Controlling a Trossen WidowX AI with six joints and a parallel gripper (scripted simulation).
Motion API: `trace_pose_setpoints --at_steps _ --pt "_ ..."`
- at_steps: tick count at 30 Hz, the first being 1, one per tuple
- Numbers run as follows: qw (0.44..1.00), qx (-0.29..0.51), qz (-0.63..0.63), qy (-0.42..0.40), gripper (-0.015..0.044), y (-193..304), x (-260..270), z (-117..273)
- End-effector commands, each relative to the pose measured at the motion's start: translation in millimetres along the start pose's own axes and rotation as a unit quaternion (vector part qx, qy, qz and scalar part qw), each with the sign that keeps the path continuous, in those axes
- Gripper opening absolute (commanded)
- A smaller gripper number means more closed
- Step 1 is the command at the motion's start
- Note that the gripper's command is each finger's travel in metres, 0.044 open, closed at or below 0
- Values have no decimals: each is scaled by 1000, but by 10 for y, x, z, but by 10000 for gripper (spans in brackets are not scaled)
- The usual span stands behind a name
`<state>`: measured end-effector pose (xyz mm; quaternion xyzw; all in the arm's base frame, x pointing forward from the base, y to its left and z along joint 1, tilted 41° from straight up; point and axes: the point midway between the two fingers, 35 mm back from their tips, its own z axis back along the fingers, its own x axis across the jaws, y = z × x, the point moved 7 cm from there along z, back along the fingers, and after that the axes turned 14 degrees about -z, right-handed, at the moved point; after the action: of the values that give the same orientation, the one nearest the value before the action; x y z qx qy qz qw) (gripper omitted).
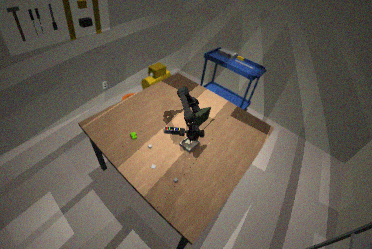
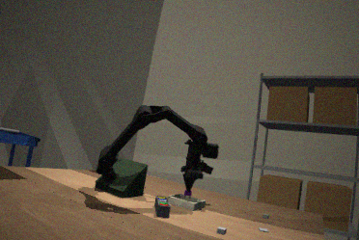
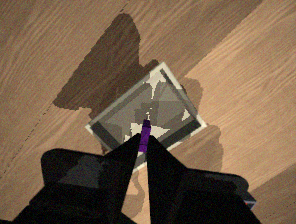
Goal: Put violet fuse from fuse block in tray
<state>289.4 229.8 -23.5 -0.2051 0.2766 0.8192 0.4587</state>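
My gripper (image 1: 189, 140) (image 2: 187, 190) (image 3: 144, 137) is shut on the violet fuse (image 2: 187, 193) (image 3: 145, 134), which hangs down from the fingertips. In the wrist view the fuse shows over the inside of the light-rimmed tray (image 1: 191, 150) (image 2: 193, 205) (image 3: 201, 124), towards the near side. In the exterior view it is low, close to the height of the tray's rim; whether its lower end is below the rim I cannot tell. The black fuse block (image 1: 174, 130) (image 2: 162, 210) with its coloured fuses stands beside the tray, apart from the gripper.
A bright green block (image 1: 133, 135) lies beyond the fuse block. Small pale pieces (image 1: 150, 146) (image 1: 153, 166) (image 2: 221, 230) and a grey one (image 1: 175, 180) lie on the wooden table (image 1: 225, 169). A dark green box (image 1: 203, 115) (image 2: 130, 179) stands by the arm's base.
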Motion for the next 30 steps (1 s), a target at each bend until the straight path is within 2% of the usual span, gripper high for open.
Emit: trace_pose_setpoints --at_steps 1,14,19,30 --pt "1000 0 3 2 0 4 -2 -50" --pt "1000 0 0 0 330 0 -1 9" --pt "1000 0 3 1 330 4 1 351" --pt "1000 -2 6 3 330 3 3 333"
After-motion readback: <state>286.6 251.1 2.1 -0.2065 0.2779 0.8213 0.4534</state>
